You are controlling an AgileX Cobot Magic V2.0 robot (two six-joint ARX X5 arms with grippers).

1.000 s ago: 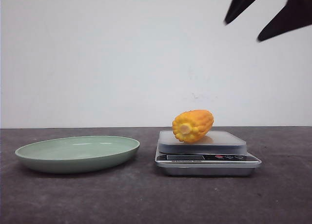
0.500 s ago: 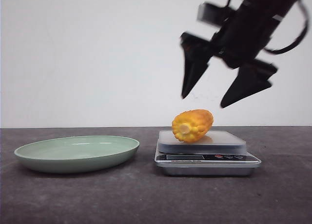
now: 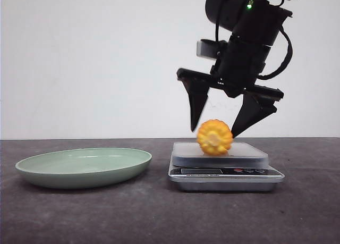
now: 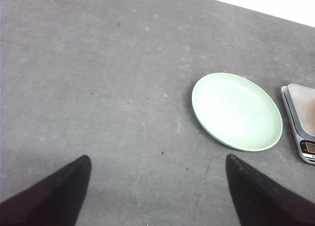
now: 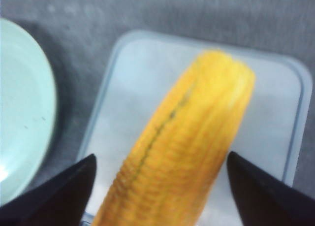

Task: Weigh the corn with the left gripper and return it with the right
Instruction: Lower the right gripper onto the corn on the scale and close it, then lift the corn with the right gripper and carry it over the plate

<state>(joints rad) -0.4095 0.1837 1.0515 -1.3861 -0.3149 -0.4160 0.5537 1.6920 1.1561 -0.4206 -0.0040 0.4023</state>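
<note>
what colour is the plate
Pale green plate, plain with no pattern; the left wrist view shows it best, from above.

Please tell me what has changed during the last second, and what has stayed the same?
The right gripper came down from the upper right, jaws open, and now straddles the corn on the scale. The corn has turned so its pale end faces the camera; it looks blurred, so probably just nudged. It is not gripped or lifted. The green plate and scale stayed put.

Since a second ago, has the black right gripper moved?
Yes. The right gripper has come down and leftward from the top corner of the front view; its open fingers now straddle the orange-yellow corn on the silver scale.
</note>
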